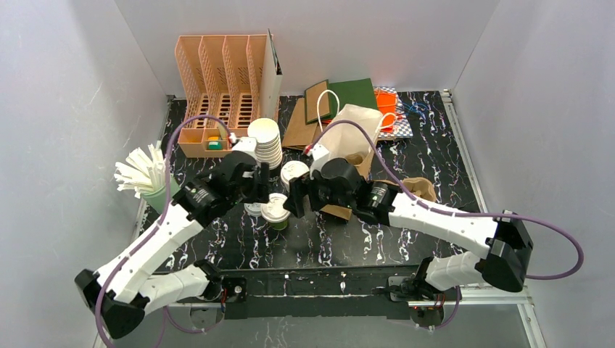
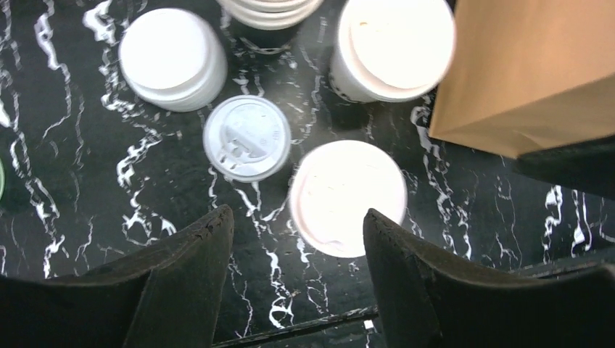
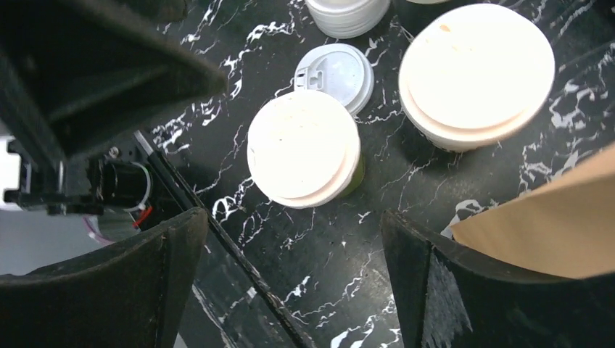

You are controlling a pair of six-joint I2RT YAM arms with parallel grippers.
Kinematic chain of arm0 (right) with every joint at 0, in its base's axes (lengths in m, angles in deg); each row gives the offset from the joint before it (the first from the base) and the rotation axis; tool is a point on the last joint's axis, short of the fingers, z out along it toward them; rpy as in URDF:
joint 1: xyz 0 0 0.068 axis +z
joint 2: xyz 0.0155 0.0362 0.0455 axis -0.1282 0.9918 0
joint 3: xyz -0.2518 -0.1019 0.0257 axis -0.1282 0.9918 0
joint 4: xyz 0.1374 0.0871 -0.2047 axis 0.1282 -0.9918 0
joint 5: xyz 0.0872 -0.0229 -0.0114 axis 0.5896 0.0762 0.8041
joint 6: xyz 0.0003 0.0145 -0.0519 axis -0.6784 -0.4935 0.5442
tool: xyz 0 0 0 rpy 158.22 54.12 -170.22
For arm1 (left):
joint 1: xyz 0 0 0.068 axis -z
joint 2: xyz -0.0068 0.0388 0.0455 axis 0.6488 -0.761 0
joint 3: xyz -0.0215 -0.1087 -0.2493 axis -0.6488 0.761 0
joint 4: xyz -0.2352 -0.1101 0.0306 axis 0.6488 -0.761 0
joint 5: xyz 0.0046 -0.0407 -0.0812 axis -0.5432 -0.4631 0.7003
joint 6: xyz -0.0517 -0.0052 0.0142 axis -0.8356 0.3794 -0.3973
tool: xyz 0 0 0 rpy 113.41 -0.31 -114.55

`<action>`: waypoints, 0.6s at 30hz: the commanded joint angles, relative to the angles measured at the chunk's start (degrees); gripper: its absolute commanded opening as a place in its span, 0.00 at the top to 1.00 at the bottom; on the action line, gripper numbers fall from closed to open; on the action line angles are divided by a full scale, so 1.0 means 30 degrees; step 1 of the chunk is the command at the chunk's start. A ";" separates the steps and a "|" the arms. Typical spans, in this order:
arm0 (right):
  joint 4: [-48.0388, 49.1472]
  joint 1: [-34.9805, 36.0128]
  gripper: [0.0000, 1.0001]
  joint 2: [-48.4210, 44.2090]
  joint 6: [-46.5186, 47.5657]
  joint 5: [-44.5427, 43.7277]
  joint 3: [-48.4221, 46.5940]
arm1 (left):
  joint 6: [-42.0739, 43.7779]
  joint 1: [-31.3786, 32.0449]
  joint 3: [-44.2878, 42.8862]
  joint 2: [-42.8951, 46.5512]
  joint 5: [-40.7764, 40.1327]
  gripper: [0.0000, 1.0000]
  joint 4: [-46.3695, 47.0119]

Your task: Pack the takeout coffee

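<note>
Two takeout coffee cups with white sip lids stand on the black marble table. The green-walled cup [image 1: 275,210] [image 3: 303,148] [image 2: 348,197] is nearer the front. A white-walled cup [image 1: 294,172] [image 2: 391,47] [image 3: 475,69] stands behind it, next to the open brown paper bag [image 1: 355,152] [image 2: 529,72] [image 3: 551,225]. My left gripper [image 1: 261,185] [image 2: 296,221] hovers open just left of the green-walled cup, holding nothing. From the right, my right gripper [image 1: 299,197] [image 3: 294,221] hangs wide open over the same cup, also holding nothing.
A loose flat lid [image 1: 254,210] [image 2: 246,138] [image 3: 337,69] lies beside the cups, with a lid pile [image 2: 172,58] further off. Behind stand a stack of lidless cups [image 1: 265,141], a peach organiser [image 1: 217,80], straws [image 1: 141,170], folded bags [image 1: 348,94] and a crumpled bag [image 1: 419,188].
</note>
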 commanded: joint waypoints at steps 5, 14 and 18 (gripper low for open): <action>-0.1752 0.1014 0.02 0.2605 0.5041 0.1136 -0.3256 | -0.2688 -0.3566 0.2714 0.3039 0.2278 0.45 0.1279; -0.4302 0.1182 0.02 0.6146 0.7569 0.1275 -0.6816 | -0.4366 -0.4992 0.4770 0.3986 0.3962 0.45 0.2718; -0.4503 0.1204 0.02 0.6805 0.7689 0.1178 -0.7415 | -0.4797 -0.5491 0.5640 0.4174 0.4511 0.45 0.3249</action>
